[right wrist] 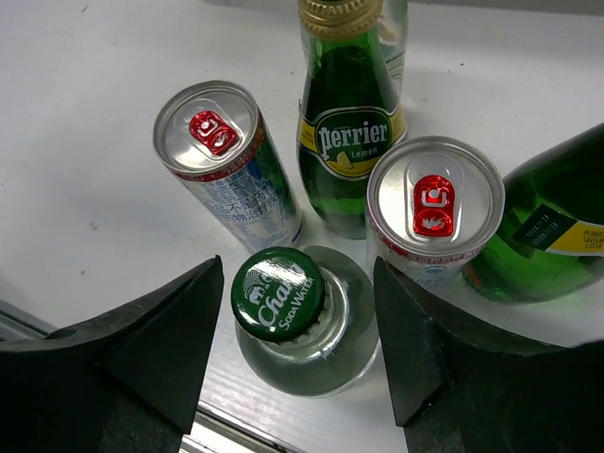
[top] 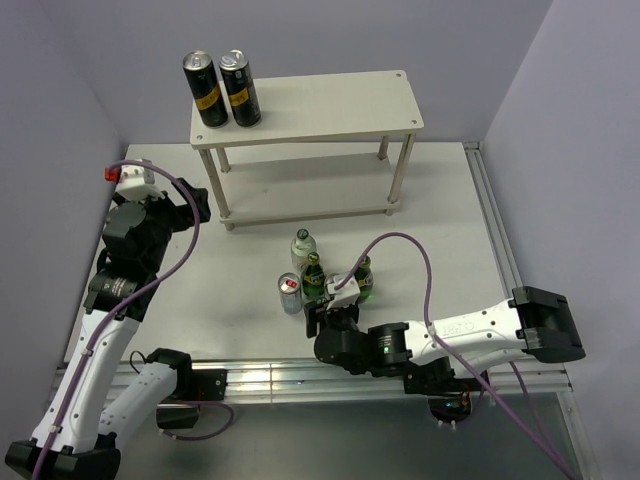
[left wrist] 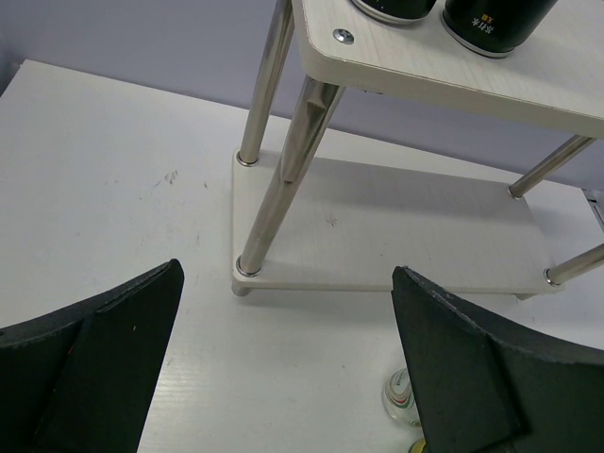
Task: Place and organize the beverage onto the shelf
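Top external view: the pale two-tier shelf (top: 330, 100) stands at the far side of the table (top: 450, 230), carrying only a pair of tall black cans (top: 211, 95) at the left end of its top board; the lower board is bare. By my reading the job has barely begun, as none of the six small drinks is on the shelf. All of them stand upright in a tight cluster on the table in front of it, close to my right arm. The right wrist camera shows the right gripper (right wrist: 297, 269) set over a clear Chang Soda Water bottle (right wrist: 283, 297). One finger is on each side of the glass and a sliver of table shows beside the left-hand one, so I call the jaws parted and not clamped. Just beyond the bottle are two silver cans (right wrist: 212, 132) with red tabs, a green Perrier bottle (right wrist: 349, 142), a second green bottle (right wrist: 547, 236) and, behind the Perrier, a second clear bottle (right wrist: 398, 38). The left gripper (left wrist: 288, 274) hangs spread wide and empty near the shelf's left legs. Six placements and the final ordering remain.
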Motion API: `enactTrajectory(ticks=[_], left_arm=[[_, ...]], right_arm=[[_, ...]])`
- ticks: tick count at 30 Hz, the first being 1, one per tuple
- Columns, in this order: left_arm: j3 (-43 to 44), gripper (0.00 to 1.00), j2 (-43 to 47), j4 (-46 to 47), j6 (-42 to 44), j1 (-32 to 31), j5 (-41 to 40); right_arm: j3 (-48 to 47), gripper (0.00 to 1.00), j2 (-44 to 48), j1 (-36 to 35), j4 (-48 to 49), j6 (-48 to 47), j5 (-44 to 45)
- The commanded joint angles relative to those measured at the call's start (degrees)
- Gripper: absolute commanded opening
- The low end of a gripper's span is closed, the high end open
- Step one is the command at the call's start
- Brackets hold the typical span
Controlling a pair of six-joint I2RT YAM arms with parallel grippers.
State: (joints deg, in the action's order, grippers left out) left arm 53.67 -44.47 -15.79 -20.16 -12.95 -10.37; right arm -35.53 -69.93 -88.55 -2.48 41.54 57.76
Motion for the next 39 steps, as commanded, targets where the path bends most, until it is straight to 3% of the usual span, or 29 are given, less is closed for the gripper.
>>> enactTrajectory(ticks=[1, 18, 23, 30, 31, 32, 33, 35, 39], left_arm=[[0.2, 0.99, 0.8, 0.9, 1.4, 0.0, 0.7], [0.3, 0.99, 1.0, 1.0, 1.4, 0.0, 1.1], [0.2, 0.99, 1.0, 1.0, 1.4, 0.0, 1.2], [0.3, 0.99, 1.1, 0.9, 1.4, 0.0, 1.1], [0.4, 0.99, 1.1, 0.9, 1.5, 0.0, 1.1], [0.3, 0.99, 1.2, 0.9, 1.5, 0.0, 1.1], [0.3, 0.99, 1.2, 0.9, 1.5, 0.0, 1.1], [0.3, 0.99, 1.1, 0.9, 1.5, 0.0, 1.1], [0.4, 0.99, 1.2, 0.9, 1.6, 0.0, 1.0]], right_arm=[[-0.3, 0.71, -1.0, 0.1, 2.3, 2.3, 4.1], [-3.4, 0.69, -4.5, 0.2, 5.6, -0.1, 10.8], [-4.0, 0.61, -5.0, 0.5, 6.3, -1.5, 11.6], [-4.5, 0.39, -6.0, 1.0, 5.0, -0.6, 11.2], [-4.5, 0.31, -6.2, 1.2, 4.6, 0.2, 11.1], [-5.1, 0.15, -6.5, 1.1, 2.9, 1.3, 11.0], [-5.1, 0.15, -6.5, 1.1, 2.9, 1.3, 11.0], [-5.9, 0.00, -6.8, 1.1, 1.2, 2.0, 10.9], [-8.0, 0.00, -5.9, 1.1, -0.7, 0.9, 10.0]])
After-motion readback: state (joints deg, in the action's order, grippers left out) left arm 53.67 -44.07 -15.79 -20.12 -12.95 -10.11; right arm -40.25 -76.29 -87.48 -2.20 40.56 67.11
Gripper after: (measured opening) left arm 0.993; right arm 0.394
